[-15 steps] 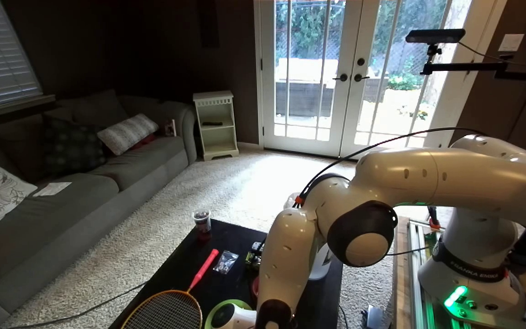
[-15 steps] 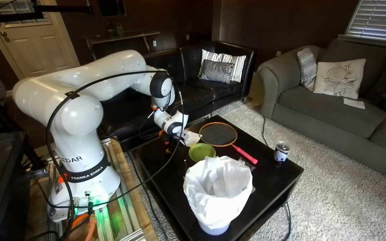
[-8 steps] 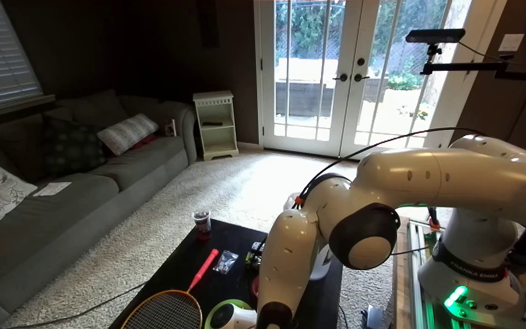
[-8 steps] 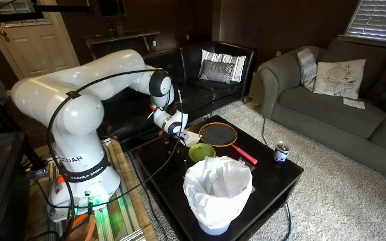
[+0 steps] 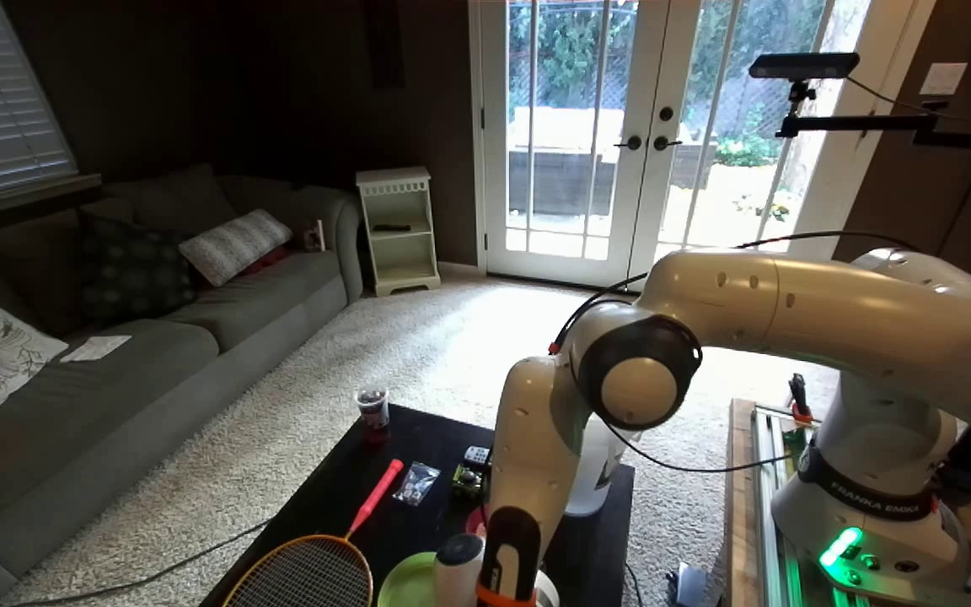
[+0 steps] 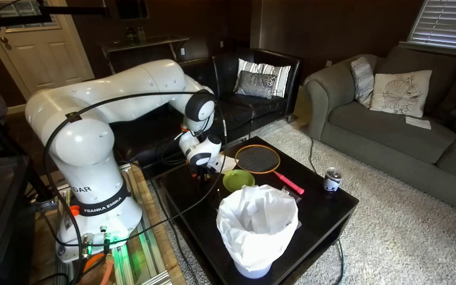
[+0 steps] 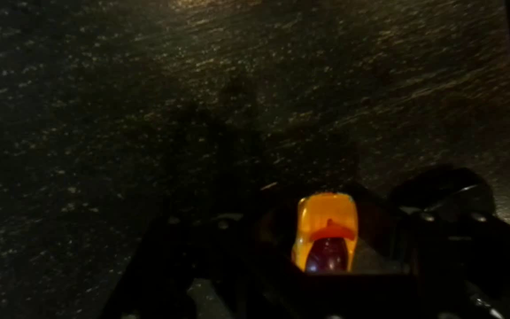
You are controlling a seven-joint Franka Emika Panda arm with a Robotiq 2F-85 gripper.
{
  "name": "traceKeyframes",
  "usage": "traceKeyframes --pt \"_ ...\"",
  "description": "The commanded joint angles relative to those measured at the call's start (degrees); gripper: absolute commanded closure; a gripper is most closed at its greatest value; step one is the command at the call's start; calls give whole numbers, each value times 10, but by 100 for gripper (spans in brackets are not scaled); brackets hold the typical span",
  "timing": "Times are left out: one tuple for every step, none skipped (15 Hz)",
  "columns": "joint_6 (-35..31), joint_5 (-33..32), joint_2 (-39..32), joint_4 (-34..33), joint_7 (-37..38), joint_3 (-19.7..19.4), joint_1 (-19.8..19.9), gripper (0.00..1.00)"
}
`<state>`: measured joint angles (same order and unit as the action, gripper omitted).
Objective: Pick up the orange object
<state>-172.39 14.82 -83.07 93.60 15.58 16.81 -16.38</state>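
Note:
The orange object is a small yellow-orange toy car (image 7: pixel 327 212) with a red mark and a dark purple windscreen. In the wrist view it sits between the dark fingers of my gripper (image 7: pixel 323 228), which close in on both its sides. It looks sharp while the table behind it is streaked, so my gripper appears shut on it. Its lower end is covered by the gripper's body. In an exterior view the gripper (image 6: pixel 202 176) is a dark shape low over the table, and the car cannot be made out there.
A green bowl (image 6: pixel 238 180) and a racket (image 6: pixel 257 159) lie close by on the black table (image 6: pixel 315 209). A white-lined bin (image 6: pixel 257 233) stands on it, as does a cup (image 6: pixel 332 181). A small plastic bag (image 5: pixel 416 483) lies near the racket handle.
Over the last half second the arm has shifted and its hand has turned. In an exterior view the hand covers less of the green bowl. The things on the table stay put.

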Motion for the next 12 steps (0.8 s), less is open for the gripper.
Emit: traceKeyframes --pt "-56 -11 5 83 -85 84 128 85" --pt "-63 -15 2 98 -97 96 155 85" --pt "-70 -18 -1 111 -111 108 182 85" --pt "-75 -21 -4 123 -123 120 208 85" --pt "-80 -28 -13 132 -139 135 239 85" --pt "-74 -35 -20 141 -152 148 268 85" --pt "-62 -47 -31 149 -172 166 306 85" --pt "-30 -57 -38 153 -186 174 331 85" --pt "13 -66 -41 150 -198 177 346 85" --pt "51 -45 -24 165 -220 178 356 85" --pt "99 -49 -26 151 -221 171 355 85" --pt "149 -51 -26 137 -218 165 353 85"
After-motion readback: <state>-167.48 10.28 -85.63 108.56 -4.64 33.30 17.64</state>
